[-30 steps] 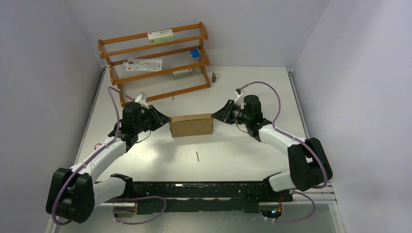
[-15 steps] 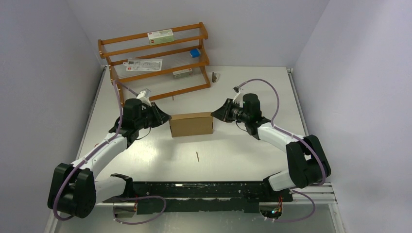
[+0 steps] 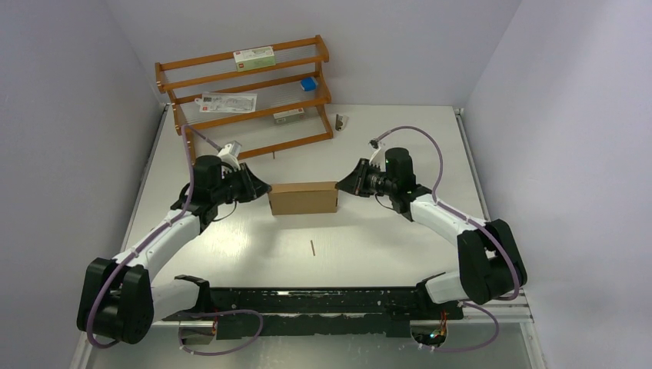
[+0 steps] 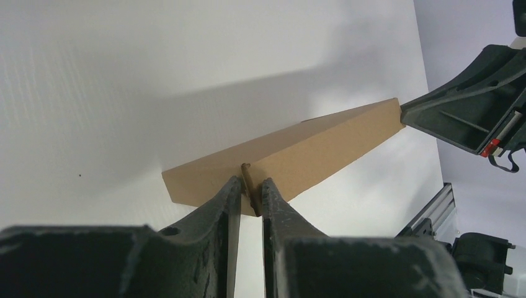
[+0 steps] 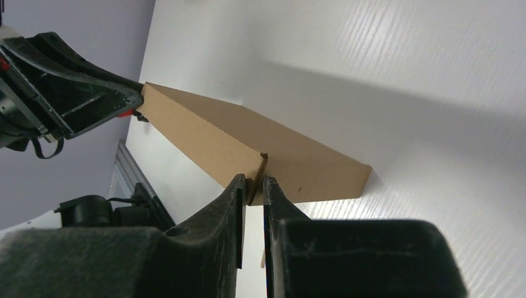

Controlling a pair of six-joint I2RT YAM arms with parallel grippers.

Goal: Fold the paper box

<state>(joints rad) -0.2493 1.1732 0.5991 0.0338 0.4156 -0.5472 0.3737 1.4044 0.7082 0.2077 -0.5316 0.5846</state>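
Pinch at both ends: left gripper [image 4: 250, 185] and right gripper [image 5: 254, 182] are each squeezed nearly closed on a thin cardboard edge at opposite ends of the paper box [image 3: 303, 198]. Only the wrist views show that contact. Top view hides it but places the box mid-frame, held above the white table [image 3: 369, 238].

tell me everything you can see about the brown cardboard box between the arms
The paper box is plain brown, unprinted cardboard: a shallow, closed rectangle that is held above the white table, its long side facing the arms. The left pincer is shut on a thin cardboard edge at its left end, and the right pincer is shut on one at its right end.
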